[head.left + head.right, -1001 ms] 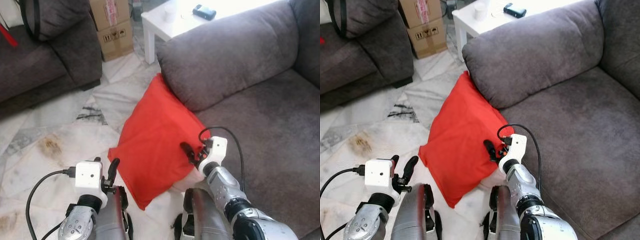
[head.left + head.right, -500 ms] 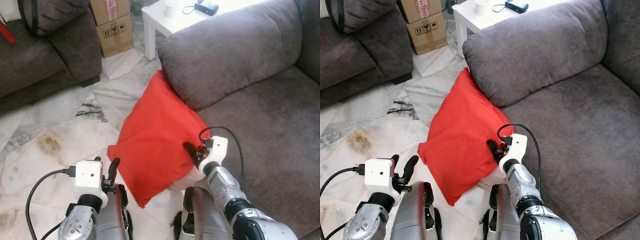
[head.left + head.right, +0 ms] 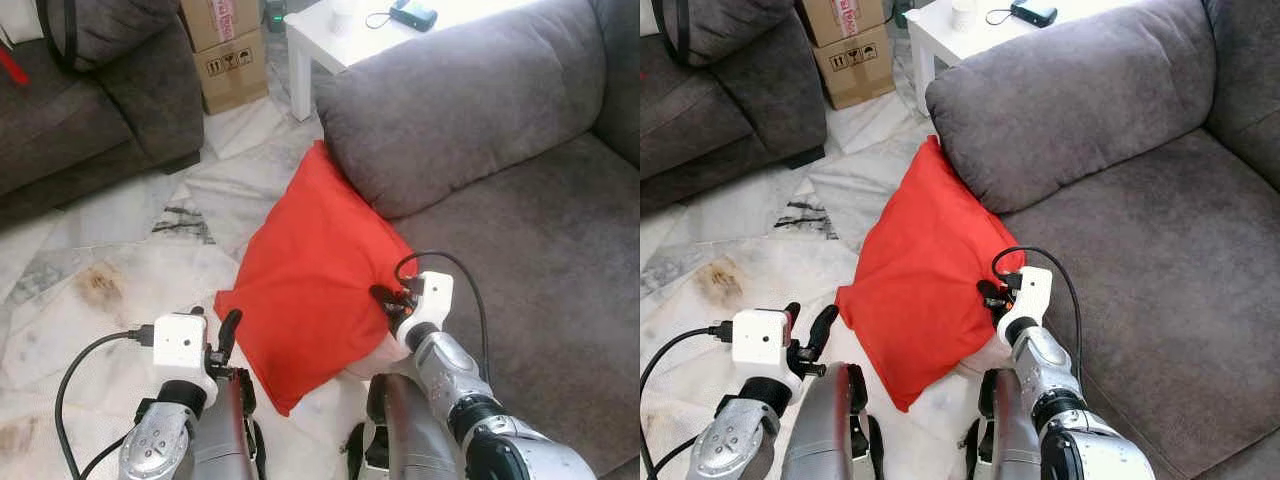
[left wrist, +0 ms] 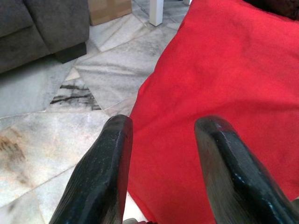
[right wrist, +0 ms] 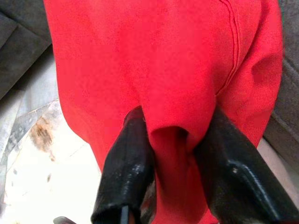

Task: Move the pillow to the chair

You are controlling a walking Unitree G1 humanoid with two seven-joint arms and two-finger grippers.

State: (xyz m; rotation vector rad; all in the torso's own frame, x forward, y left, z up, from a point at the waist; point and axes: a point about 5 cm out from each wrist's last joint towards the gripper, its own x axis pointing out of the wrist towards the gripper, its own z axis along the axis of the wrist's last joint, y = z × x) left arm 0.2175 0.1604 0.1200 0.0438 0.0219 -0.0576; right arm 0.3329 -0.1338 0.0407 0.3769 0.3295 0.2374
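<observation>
Against the sofa (image 3: pixel 480 110), right fingers (image 5: pixel 135 172) pinch the pillow (image 3: pixel 310 290); left fingers (image 4: pixel 105 172) spread.

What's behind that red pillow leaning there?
The red pillow stands on the marble floor, its upper edge leaning against the grey sofa's arm. The sofa's lower front is covered by it. The right pincer pinches a fold of its fabric.

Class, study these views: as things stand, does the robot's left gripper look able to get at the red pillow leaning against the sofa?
Probably yes. The left gripper is open and points at the red pillow, with only bare marble floor between them. The right gripper already pinches a fold of the pillow, on the sofa side.
</observation>
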